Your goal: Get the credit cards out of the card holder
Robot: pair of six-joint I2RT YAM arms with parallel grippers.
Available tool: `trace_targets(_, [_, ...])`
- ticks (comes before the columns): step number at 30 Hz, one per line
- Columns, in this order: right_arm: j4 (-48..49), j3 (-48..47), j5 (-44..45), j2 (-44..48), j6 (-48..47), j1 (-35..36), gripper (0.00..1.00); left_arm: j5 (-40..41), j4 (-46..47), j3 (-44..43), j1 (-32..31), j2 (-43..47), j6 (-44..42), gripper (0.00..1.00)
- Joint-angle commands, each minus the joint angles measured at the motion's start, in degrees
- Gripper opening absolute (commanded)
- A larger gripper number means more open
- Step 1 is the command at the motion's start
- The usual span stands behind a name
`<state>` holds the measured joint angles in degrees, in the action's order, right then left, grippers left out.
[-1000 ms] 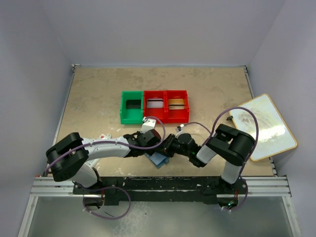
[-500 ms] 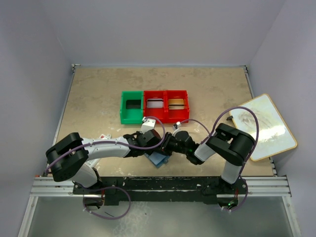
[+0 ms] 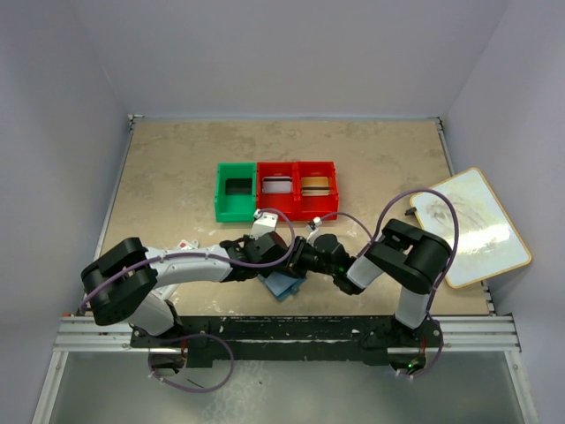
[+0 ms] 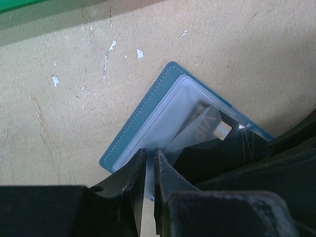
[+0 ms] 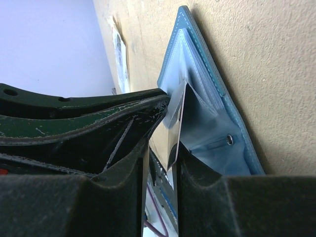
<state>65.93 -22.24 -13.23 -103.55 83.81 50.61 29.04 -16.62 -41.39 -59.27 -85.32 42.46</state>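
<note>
Left claw [image 4: 149, 154] pinching card holder [image 4: 137, 124], card [image 4: 205, 123] inside reading VIP

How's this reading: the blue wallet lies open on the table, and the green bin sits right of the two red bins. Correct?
Not quite: the top external view shows the green bin left of the two red bins. The blue wallet does lie open on the table.

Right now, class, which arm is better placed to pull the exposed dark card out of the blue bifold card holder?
Right. The right gripper has open fingers astride the dark plastic card, while the left gripper pinches the clear sleeve of the blue card holder, steadying it.
</note>
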Motion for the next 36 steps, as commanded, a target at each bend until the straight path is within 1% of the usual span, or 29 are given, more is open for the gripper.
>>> trace_targets(1, [6.0,-0.31,-1.7,0.06,-0.38,0.1,0.25,-1.08,-0.96,1.04,-0.15,0.51,0.66,0.09])
trace_targets(5, [6.61,-0.6,-2.33,-0.47,-0.45,0.1,0.2,-1.0,-1.03,1.04,-0.15,0.59,0.61,0.09])
trace_targets(8, [7.82,0.02,-2.66,-1.0,0.5,0.1,0.18,-1.0,-1.0,1.11,-0.18,0.7,0.67,0.09])
trace_targets(12, [10.44,0.98,-2.65,-1.54,1.76,0.09,0.18,-0.99,-1.16,1.22,-0.15,0.85,0.7,0.09])
trace_targets(14, [11.38,0.83,-3.21,-2.02,1.88,0.08,0.2,-1.0,-1.13,1.22,-0.15,0.95,0.7,0.09])
trace_targets(17, [11.05,0.53,-2.96,-2.4,1.4,0.1,0.2,-1.0,-1.09,1.13,-0.2,0.94,0.7,0.09])
trace_targets(19, [10.19,0.64,-2.43,-2.09,1.25,0.1,0.21,-1.0,-1.05,1.14,-0.15,0.95,0.69,0.09])
trace_targets(20, [9.62,0.68,-2.03,-1.71,1.08,0.1,0.23,-1.0,-1.0,1.13,-0.15,0.99,0.67,0.09])
trace_targets(21, [8.46,0.45,-1.71,-1.29,0.71,0.1,0.25,-1.0,-0.92,1.23,-0.15,0.98,0.77,0.09])
trace_targets(24, [2.21,-1.65,-1.48,-0.42,-1.26,0.08,0.28,-1.07,-0.72,1.22,-0.15,0.95,0.82,0.09])
trace_targets(27, [0.11,-3.38,-0.64,-0.38,-2.26,0.06,0.3,-1.06,-0.66,1.21,-0.15,0.94,0.87,0.09])
trace_targets(31, [-4.68,-4.65,0.93,0.43,-3.22,0.06,0.37,-0.96,-1.04,1.15,-0.16,1.12,0.87,0.09])
trace_targets(36, [-8.56,-3.66,3.56,3.36,-3.75,0.13,0.36,-0.63,-1.22,1.2,-0.15,1.3,0.87,0.09])
